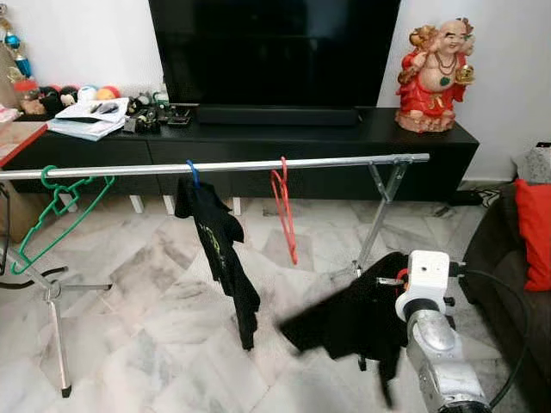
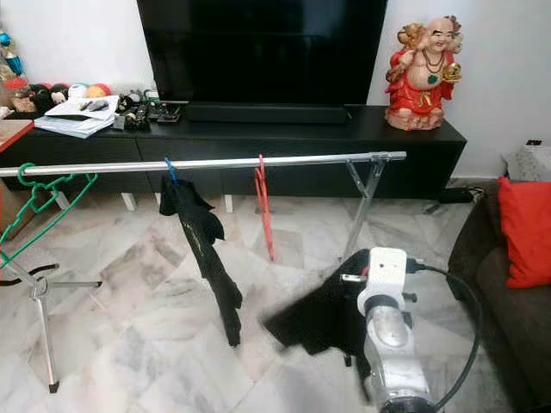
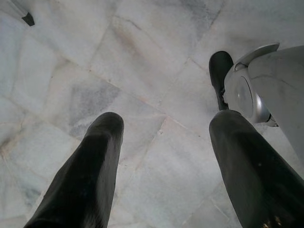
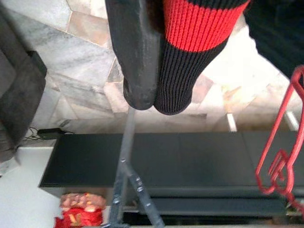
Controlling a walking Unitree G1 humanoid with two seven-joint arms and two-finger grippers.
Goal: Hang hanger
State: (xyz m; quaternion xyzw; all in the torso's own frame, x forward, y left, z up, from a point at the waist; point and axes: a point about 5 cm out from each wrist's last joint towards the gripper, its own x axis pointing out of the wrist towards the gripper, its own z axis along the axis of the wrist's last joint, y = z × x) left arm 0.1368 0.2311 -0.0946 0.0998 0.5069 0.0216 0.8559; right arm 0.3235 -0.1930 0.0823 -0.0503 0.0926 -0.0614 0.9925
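- The drying rail (image 1: pixel 232 166) runs straight across the room in front of the TV cabinet (image 1: pixel 258 142), with a free stretch between the red hanger (image 1: pixel 284 211) already on it and the rail's right leg (image 1: pixel 379 215). My judgement: that gap, at about 11 o'clock from the right arm, is the place to aim for.
- The black garment (image 1: pixel 357 318) hangs blurred at 9 o'clock from the right wrist, low and well below the rail. To hang it well, it needs lifting above the rail first, then lowering so the hook drops over the bar.
- The right gripper (image 4: pixel 156 71) is clamped on a black-and-red ribbed cuff (image 4: pixel 190 42); a red hanger shows at 3 o'clock in the wrist picture. I cannot tell whether the garment's own hanger is in the grip.
- The left gripper (image 3: pixel 166 161) hangs idle over the floor (image 3: pixel 142 57), fingers wide apart and empty.
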